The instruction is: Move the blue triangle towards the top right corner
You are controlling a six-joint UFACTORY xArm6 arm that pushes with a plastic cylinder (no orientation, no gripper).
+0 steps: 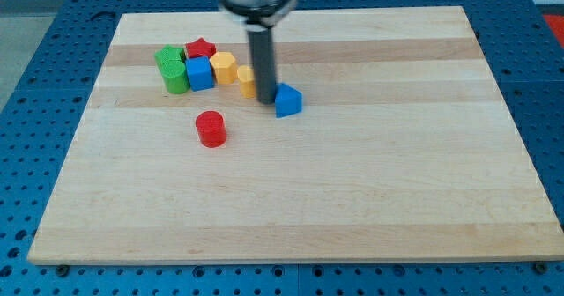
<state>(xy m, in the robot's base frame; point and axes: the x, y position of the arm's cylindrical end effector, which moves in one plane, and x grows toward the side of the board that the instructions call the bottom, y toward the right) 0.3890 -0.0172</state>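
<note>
The blue triangle [288, 100] lies on the wooden board [352, 190], a little left of its middle and in its upper half. My tip [268, 101] stands right at the triangle's left side, touching or nearly touching it. The dark rod rises from there to the arm's head at the view's top. A yellow block [247, 81] sits just left of the rod, partly hidden behind it.
A cluster sits at the upper left: a green star-like block [168, 58], a green cylinder [176, 77], a red star [201, 48], a blue cube [200, 73], a yellow hexagon-like block [223, 68]. A red cylinder [211, 129] stands alone below them.
</note>
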